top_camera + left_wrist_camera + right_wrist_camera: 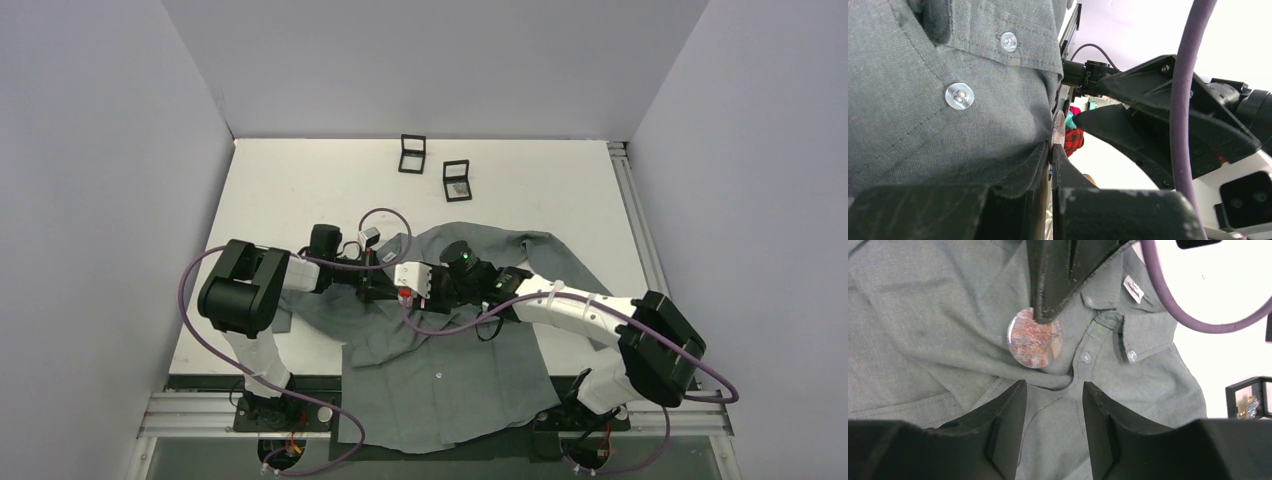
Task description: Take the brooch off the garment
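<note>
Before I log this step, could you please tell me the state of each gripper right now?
Left gripper: closed, pinching the brooch by its edge.
Right gripper: open, holding nothing, over the grey shirt.

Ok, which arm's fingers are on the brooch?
The left arm's fingers, pinched on the brooch at its edge; the right arm's fingers stand open, short of it.

You have a white table [300, 180], and directly on it lies the grey shirt [440, 390], front side up and with some folds. The lower part of the shirt reaches over the near edge of the table. Beyond the shirt's collar stands a first black box [457, 181], open, apart from the cloth. A second black box [412, 154] stands farther from the shirt, more to the left.
</note>
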`<action>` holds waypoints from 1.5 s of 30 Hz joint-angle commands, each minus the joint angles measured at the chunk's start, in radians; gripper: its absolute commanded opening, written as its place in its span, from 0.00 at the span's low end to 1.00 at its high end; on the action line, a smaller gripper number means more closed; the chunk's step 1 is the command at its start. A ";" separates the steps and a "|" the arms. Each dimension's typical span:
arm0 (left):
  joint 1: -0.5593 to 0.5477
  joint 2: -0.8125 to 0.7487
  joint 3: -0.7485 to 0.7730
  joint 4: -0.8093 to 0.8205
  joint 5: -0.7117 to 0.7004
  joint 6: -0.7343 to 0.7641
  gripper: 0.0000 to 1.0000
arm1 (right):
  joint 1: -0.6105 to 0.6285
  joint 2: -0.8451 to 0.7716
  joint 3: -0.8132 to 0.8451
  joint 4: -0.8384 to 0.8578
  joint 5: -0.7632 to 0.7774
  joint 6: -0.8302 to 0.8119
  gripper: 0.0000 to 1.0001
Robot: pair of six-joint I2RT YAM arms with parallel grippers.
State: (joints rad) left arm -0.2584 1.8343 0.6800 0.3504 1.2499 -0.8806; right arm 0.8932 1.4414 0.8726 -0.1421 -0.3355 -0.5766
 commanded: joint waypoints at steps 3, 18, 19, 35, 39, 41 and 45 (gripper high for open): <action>-0.001 0.005 0.036 0.011 0.050 -0.001 0.00 | 0.081 -0.010 -0.010 0.032 0.116 -0.091 0.41; -0.023 0.014 0.041 0.011 0.057 -0.003 0.00 | 0.181 0.041 -0.030 0.103 0.269 -0.173 0.34; -0.024 0.014 0.041 0.011 0.057 -0.003 0.00 | 0.183 0.043 -0.029 0.102 0.272 -0.176 0.34; -0.038 0.016 0.046 0.011 0.065 0.000 0.04 | 0.198 0.067 -0.038 0.134 0.321 -0.207 0.14; -0.036 0.023 0.049 0.012 0.062 0.001 0.13 | 0.196 0.063 -0.034 0.127 0.299 -0.195 0.05; -0.036 0.021 0.049 0.008 0.061 0.005 0.15 | 0.190 0.061 -0.030 0.121 0.289 -0.185 0.00; -0.028 0.008 0.050 -0.010 0.053 0.026 0.25 | 0.152 0.055 -0.019 0.102 0.239 -0.138 0.00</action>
State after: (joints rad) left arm -0.2840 1.8519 0.7021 0.3405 1.2552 -0.8814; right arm 1.0798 1.5059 0.8333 -0.0658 -0.0460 -0.7662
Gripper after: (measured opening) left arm 0.223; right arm 0.027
